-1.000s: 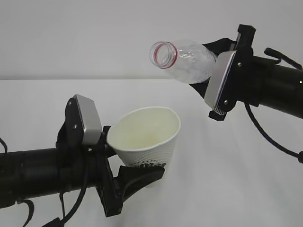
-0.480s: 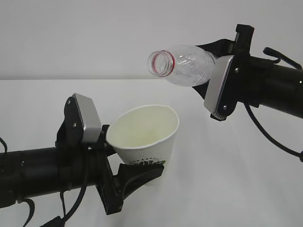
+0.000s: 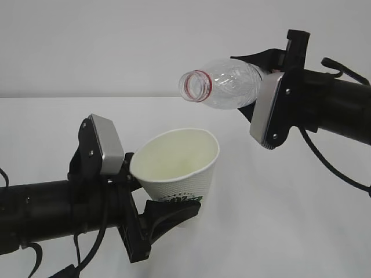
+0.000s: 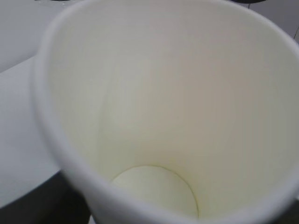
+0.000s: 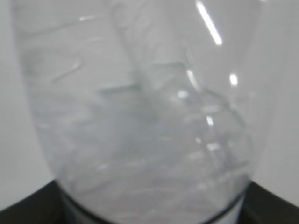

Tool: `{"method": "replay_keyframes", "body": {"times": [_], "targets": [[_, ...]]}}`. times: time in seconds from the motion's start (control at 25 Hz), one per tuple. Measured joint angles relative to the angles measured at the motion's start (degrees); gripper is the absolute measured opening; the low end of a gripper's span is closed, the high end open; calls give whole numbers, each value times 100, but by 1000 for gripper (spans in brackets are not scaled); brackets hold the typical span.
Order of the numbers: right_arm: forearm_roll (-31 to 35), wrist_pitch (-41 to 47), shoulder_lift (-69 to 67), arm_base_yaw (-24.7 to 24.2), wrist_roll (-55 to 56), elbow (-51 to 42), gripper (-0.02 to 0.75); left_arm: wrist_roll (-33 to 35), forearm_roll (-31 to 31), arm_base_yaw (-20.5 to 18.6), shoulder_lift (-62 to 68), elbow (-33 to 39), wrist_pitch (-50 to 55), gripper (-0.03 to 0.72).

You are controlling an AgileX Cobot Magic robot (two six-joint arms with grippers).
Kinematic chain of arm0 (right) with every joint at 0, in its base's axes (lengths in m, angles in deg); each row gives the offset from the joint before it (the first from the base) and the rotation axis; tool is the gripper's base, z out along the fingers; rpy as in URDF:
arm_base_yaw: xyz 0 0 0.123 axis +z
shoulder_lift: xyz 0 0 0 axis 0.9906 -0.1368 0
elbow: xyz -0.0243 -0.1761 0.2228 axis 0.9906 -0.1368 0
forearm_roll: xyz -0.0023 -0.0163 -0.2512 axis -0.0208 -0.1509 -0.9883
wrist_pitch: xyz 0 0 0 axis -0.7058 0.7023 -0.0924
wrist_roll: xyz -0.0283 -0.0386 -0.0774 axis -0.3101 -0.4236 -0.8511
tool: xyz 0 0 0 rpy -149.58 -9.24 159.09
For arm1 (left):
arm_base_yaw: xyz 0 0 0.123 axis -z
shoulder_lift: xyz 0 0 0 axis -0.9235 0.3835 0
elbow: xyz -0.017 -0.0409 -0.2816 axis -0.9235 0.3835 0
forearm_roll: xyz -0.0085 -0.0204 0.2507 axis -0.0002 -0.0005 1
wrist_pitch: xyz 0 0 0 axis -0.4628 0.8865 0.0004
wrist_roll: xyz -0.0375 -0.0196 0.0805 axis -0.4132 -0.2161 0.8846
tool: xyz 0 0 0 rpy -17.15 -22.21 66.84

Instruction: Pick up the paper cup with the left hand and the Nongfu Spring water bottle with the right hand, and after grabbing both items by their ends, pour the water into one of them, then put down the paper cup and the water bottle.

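The right hand (image 3: 264, 87), fingers gripping the Nongfu Spring water bottle (image 3: 223, 84) nearly level above the white table (image 3: 290, 220); the left hand (image 3: 159, 202), fingers gripping the paper cup (image 3: 177, 171). Risk: the mouth sits near the cup's far rim, so water could overshoot.

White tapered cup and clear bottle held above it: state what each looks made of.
The white tapered cup with a green logo looks like paper: matte cream inside, a faint side seam, a dimpled outer wall. The clear ribbed bottle with a red neck ring looks like thin glossy plastic: see-through, with bright glints and moulded ridges.
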Motion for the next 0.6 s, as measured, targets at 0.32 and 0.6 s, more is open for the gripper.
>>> {"method": "replay_keyframes", "body": {"times": [0.32, 0.6], "targets": [[-10, 217, 0, 0, -244, 133, 447, 0, 0, 0, 0, 0, 0, 528], [-10, 265, 0, 0, -363, 277, 447, 0, -29, 0, 0, 0, 0, 528]]}}
